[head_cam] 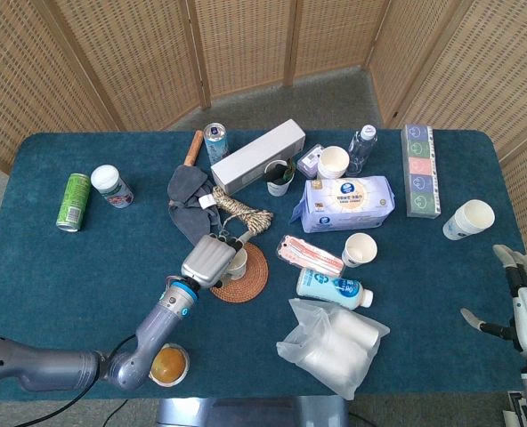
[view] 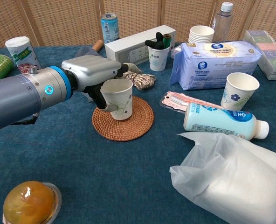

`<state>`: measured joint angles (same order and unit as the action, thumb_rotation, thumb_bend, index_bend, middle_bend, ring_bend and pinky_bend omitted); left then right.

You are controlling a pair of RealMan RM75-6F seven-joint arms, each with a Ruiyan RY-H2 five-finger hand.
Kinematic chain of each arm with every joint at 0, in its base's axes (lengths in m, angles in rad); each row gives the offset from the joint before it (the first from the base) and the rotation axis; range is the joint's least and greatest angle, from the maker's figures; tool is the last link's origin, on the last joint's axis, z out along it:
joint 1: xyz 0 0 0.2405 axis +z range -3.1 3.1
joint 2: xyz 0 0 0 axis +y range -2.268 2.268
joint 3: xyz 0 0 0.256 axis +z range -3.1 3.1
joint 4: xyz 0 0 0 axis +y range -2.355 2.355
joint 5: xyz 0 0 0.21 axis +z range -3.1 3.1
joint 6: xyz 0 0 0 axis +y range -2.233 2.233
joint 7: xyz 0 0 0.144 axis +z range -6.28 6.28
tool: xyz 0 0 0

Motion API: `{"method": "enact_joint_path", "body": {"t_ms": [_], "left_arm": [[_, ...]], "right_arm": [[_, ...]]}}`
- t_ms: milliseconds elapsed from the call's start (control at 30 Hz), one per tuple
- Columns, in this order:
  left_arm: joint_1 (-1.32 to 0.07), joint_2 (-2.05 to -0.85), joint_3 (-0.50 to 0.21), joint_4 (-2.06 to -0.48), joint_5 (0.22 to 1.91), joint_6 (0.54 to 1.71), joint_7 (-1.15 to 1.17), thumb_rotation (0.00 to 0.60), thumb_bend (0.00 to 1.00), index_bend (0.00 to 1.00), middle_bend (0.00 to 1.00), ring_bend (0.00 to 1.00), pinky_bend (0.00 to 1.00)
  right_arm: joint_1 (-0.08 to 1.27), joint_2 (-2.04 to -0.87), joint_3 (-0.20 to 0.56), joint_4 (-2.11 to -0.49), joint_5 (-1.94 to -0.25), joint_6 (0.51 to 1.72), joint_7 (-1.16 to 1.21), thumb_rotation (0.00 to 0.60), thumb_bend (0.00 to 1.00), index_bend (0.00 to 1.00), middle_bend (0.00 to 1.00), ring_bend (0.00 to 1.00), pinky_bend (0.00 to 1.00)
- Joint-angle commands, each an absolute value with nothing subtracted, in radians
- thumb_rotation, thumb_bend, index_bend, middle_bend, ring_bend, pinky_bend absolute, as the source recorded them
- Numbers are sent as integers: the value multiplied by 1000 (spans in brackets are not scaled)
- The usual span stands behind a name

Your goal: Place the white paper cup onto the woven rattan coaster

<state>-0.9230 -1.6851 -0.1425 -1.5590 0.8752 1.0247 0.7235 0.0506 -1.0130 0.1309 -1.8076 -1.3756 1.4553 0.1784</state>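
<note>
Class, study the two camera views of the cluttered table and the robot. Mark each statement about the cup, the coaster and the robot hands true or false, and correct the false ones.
1. The left robot hand holds the white paper cup. True.
2. The cup stands over the woven rattan coaster. True.
3. The right robot hand grips the milk bottle. False: it holds nothing, fingers apart, at the table's edge.
4. The milk bottle stands upright. False: it lies on its side.

Cluttered blue table (head_cam: 59,267), rattan coaster (view: 128,128)
</note>
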Motion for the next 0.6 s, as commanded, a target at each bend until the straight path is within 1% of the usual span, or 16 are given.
{"method": "enact_joint_path", "body": {"t_ms": [33,67,133,200,267,467,600], "left_arm": [[-925,-1686,-139,-1561,865,1021,730,600,372,44,367,387,447],[-926,-1684,-138,-1564,859,1017,733,600,371,38,337,371,440],[-928,-1678,-138,-1571,846,1009,735,600,367,28,228,314,425],[-928,-1671,-138,-1581,839,1001,729,600,361,10,79,225,402],[-927,-1661,-136,-1590,838,995,722,600,356,0,10,163,385],[-917,-1627,-126,-1620,826,997,710,600,354,0,0,80,353],[-906,-1594,-123,-1652,831,1009,698,600,352,0,0,5,330]], "right_arm": [[50,-1013,132,-1808,-1375,1456,179,600,106,0,0,0,0],[50,-1013,132,-1808,-1374,1457,179,600,106,0,0,0,0],[50,-1013,132,-1808,-1374,1457,182,600,105,0,0,0,0],[49,-1012,133,-1808,-1375,1458,185,600,105,0,0,0,0],[49,-1011,134,-1808,-1375,1460,188,600,104,0,0,0,0],[49,-1009,132,-1809,-1378,1459,188,600,104,0,0,0,0],[49,-1010,131,-1810,-1379,1459,183,600,105,0,0,0,0]]}}
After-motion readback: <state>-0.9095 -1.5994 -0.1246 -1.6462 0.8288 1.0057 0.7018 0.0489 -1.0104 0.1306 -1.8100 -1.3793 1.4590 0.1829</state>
